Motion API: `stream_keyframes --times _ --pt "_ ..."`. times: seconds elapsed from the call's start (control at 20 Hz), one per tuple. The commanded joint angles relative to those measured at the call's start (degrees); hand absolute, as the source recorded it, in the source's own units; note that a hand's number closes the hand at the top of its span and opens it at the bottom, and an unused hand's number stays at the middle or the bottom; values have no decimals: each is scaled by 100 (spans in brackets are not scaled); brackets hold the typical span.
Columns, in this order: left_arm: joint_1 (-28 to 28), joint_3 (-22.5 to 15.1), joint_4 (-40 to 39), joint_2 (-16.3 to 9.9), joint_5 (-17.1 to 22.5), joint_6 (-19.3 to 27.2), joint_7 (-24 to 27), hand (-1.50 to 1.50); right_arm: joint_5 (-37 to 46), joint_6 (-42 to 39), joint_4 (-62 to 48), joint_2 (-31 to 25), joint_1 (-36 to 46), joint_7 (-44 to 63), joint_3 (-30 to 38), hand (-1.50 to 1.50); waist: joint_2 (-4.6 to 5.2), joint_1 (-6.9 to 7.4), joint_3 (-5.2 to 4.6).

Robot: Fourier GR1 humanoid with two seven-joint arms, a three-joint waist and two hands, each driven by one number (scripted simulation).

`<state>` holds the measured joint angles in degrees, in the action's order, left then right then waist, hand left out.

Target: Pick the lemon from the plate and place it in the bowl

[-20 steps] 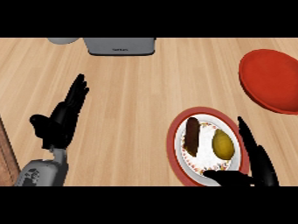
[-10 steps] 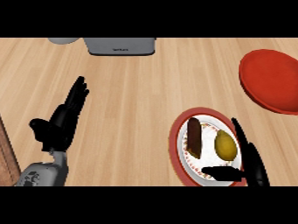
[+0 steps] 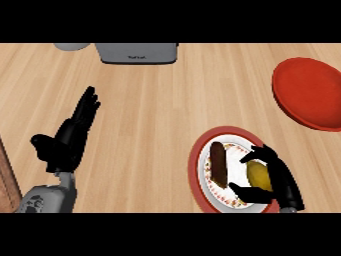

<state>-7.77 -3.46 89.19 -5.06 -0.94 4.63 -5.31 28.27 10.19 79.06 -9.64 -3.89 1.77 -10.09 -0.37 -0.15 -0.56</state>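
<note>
— Pale wooden bench (image 3: 165,100) fills your view. Where's the fruit?

— Your yellow oval lemon (image 3: 258,173) lies on the red-rimmed white round plate (image 3: 202,155), beside a dark brown sausage-shaped piece (image 3: 219,164). Your right hand (image 3: 275,176) has its fingers (image 3: 253,151) and thumb spread open over the lemon.

— And the rest?

— Your left hand (image 3: 66,140) rests open at the left, fingers straight. The red round bowl (image 3: 315,93) sits well apart, upper right.

Head view, sole camera: set above, facing steeply down onto the light wooden counter top (image 3: 165,115). Frame runs from a grey boxy appliance (image 3: 137,52) at the far edge to both forearms entering at the near edge. Close range; no second view.
</note>
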Motion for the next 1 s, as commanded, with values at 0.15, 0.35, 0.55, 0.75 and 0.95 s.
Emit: stream_keyframes --times 0.15,0.35,0.55,0.75,0.95 --pt "368 -283 555 106 -169 -21 -107 0 5 -8 -451 411 114 -296 -194 150 32 44 58" --pt "23 -9 132 31 -109 24 -43 0 -666 -1473 -72 -494 258 -1297 -242 150 37 48 60" --pt "-23 40 -147 14 -150 11 90 0 -1398 -2695 709 -1329 103 -1879 -4 150 29 -36 54" --pt "154 -66 87 139 -102 1 66 0 -1773 -2538 1137 -1002 32 -2487 162 150 24 -8 56" --pt "113 -20 0 64 -148 -25 74 0 -1933 -2307 2534 -1182 -221 -2278 579 150 12 -78 50"
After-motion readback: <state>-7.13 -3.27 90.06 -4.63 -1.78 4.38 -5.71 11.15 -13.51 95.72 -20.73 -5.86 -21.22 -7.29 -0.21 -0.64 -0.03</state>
